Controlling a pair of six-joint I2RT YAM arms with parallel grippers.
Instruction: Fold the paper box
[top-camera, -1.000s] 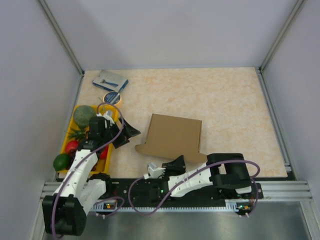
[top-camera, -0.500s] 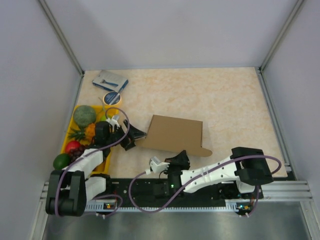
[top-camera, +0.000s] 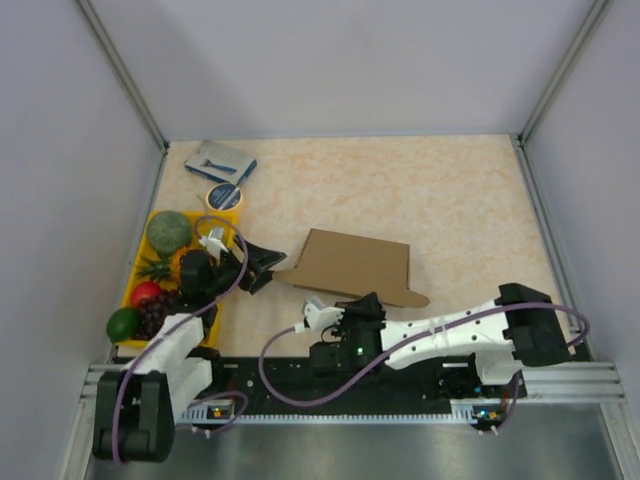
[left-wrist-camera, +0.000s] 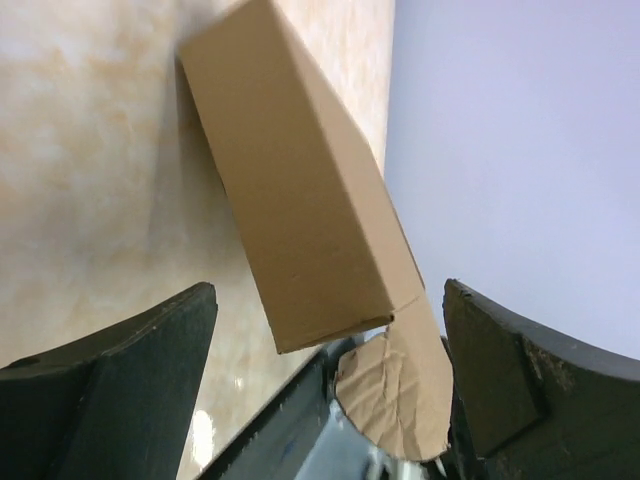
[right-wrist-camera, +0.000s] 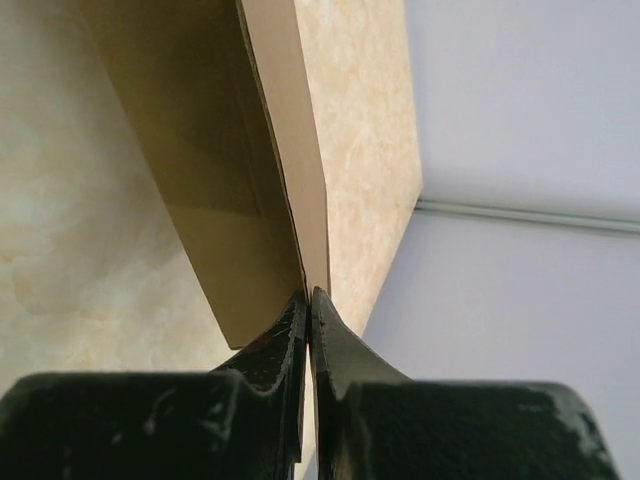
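Note:
The paper box (top-camera: 352, 263) is plain brown cardboard held up over mid-table, with a rounded flap (top-camera: 408, 296) at its near right corner. My left gripper (top-camera: 268, 264) is open just left of the box. In the left wrist view the box (left-wrist-camera: 300, 190) and its rounded flap (left-wrist-camera: 400, 390) sit between my wide-apart fingers (left-wrist-camera: 110, 400), with the gripper (left-wrist-camera: 330, 380) untouched by either. My right gripper (top-camera: 352, 303) is at the box's near edge. In the right wrist view it (right-wrist-camera: 309, 296) is shut on a thin cardboard panel of the box (right-wrist-camera: 200, 140).
A yellow tray (top-camera: 132, 268) with fruit stands at the left edge beside my left arm. A blue-grey packet (top-camera: 220, 158) and a tape roll (top-camera: 224, 195) lie at the back left. Grey walls enclose the table on three sides.
My right gripper rose at the box's near edge and closed on it while the arm's elbow swung right. The box's near flaps lifted and shifted. My left gripper stayed beside the box's left edge.

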